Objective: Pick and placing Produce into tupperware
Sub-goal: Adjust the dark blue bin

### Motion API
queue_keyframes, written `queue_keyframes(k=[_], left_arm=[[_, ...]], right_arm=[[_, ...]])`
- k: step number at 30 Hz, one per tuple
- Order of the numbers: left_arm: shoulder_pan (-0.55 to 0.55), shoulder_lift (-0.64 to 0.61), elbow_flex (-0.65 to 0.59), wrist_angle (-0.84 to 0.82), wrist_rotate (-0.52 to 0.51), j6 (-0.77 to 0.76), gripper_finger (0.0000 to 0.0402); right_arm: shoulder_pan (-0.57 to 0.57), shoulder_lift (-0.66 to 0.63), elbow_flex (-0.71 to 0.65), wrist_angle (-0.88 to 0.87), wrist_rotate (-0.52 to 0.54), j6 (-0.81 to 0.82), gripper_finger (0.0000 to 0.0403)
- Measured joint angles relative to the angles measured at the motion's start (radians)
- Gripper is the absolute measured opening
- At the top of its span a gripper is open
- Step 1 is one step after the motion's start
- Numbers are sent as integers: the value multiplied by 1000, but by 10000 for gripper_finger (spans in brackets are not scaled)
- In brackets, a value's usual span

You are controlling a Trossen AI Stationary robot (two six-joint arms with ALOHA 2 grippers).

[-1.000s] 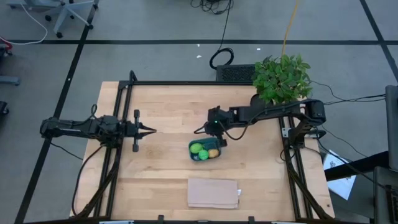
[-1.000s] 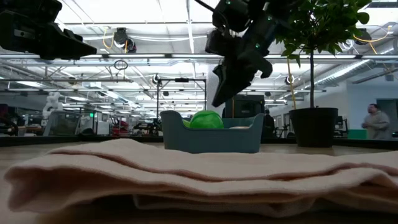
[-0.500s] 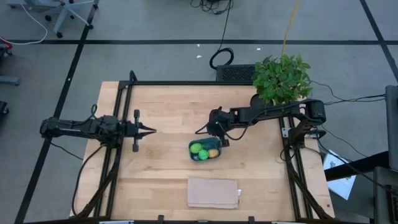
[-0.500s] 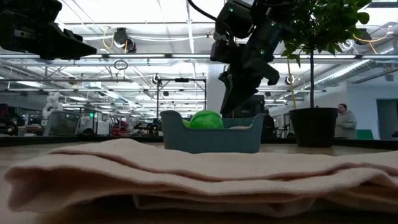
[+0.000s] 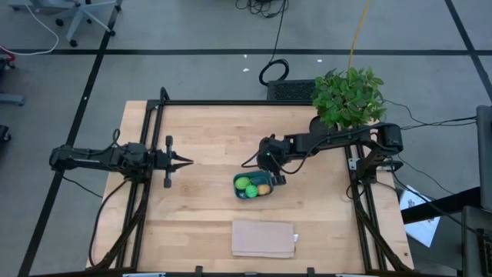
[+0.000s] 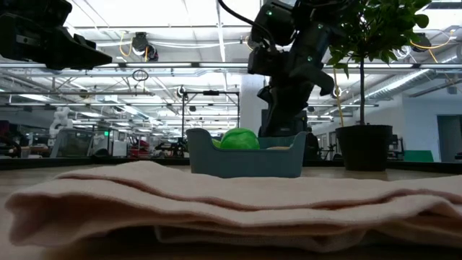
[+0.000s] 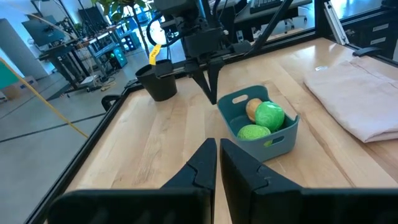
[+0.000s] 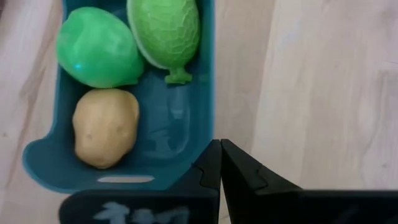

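Nearest in the low view lies the folded tan cloth [image 6: 216, 206], which fills the foreground and hides the table surface there; behind it the teal container [image 6: 245, 160] is seen side-on, with the top of the bright green ball [image 6: 239, 138] showing most above its rim. All three pieces are shown inside the container only from above and from the wrists: the bright green ball [image 8: 98, 47], the lime-green piece and the yellow-orange piece [image 8: 104, 127] lie together. The right gripper [image 5: 274, 178] is held just beside the container's far edge, its fingers pressed together and holding nothing. Farther off, the left gripper [image 5: 187, 161] hangs well apart, likewise closed and empty. The potted plant [image 5: 348, 96] stands at the far corner.
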Motion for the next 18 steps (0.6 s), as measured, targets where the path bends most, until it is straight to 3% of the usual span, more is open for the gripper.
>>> queue_keyframes(k=[18], left_arm=[[0, 0, 0, -3, 0, 0, 26]], right_arm=[[1, 3, 0, 11, -8, -15, 0]])
